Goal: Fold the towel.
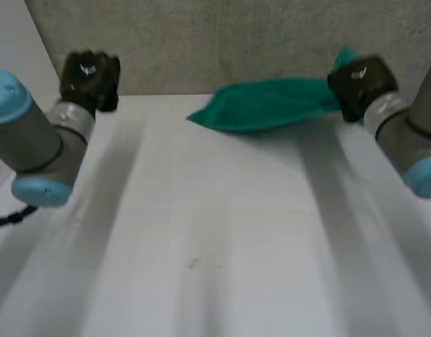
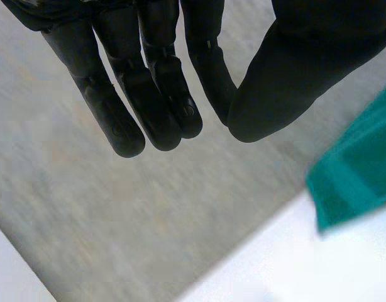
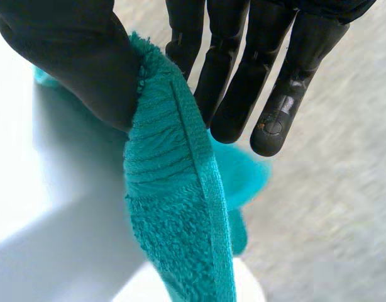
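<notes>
Head view. Left arm enters from the left of the frame. Its left hand (image 1: 89, 78) is raised at upper left, over the far edge of the white table (image 1: 201, 232), well apart from the cloth. Right arm comes in from the right. The right hand (image 1: 359, 84) sits at upper right, on the right end of the teal towel (image 1: 272, 105). The towel stretches leftward along the table's far edge and narrows to a tip near upper centre. It is held up off the table. Grey floor (image 1: 236, 42) lies behind.

Left wrist view. Left hand (image 2: 149, 75) has fingers straight and close together, with the thumb tip touching the index finger. It holds nothing. One corner of the towel (image 2: 356, 170) shows off to the thumb side, over the table edge (image 2: 275, 264), not touching the hand.

Right wrist view. Right hand (image 3: 67, 50) pinches the towel (image 3: 174, 207) at its hemmed edge, thumb pressed against one face and straight fingers (image 3: 275, 94) behind the other. The cloth hangs down from the pinch, bunched.
</notes>
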`<move>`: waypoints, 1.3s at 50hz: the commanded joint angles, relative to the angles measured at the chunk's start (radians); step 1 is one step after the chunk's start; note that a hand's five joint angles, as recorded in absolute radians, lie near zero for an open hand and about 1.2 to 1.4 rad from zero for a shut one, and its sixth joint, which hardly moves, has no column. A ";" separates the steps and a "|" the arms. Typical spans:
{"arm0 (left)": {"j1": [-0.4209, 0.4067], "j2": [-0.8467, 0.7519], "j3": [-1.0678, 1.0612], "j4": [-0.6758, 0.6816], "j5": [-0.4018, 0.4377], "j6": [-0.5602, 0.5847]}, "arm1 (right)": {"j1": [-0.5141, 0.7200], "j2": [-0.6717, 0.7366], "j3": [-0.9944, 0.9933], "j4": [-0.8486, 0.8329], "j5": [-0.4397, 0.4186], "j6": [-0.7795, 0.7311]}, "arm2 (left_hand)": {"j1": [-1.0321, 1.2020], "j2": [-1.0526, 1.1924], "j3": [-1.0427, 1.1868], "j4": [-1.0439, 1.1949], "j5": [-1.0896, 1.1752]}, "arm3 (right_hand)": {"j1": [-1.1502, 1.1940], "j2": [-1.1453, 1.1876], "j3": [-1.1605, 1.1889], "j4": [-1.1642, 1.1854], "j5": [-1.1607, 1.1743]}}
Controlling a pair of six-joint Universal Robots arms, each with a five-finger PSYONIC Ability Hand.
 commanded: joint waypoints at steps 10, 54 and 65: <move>-0.109 -0.031 -0.242 0.013 0.010 -0.013 | 0.019 -0.169 0.147 0.010 -0.037 0.010 | -0.895 -0.961 -0.960 -0.962 -0.930 | 0.430 0.214 0.210 0.201 0.227; -0.219 -0.240 0.022 -0.011 -0.145 -0.403 | 0.050 -0.632 0.110 0.119 -0.090 -0.003 | 0.266 0.200 0.201 0.200 0.232 | 0.430 0.214 0.210 0.201 0.227; -0.024 0.203 -0.237 -0.189 -0.044 -0.225 | -0.127 -0.452 0.150 0.311 -0.102 -0.091 | 0.266 0.200 0.201 0.200 0.232 | 0.430 0.214 0.210 0.201 0.227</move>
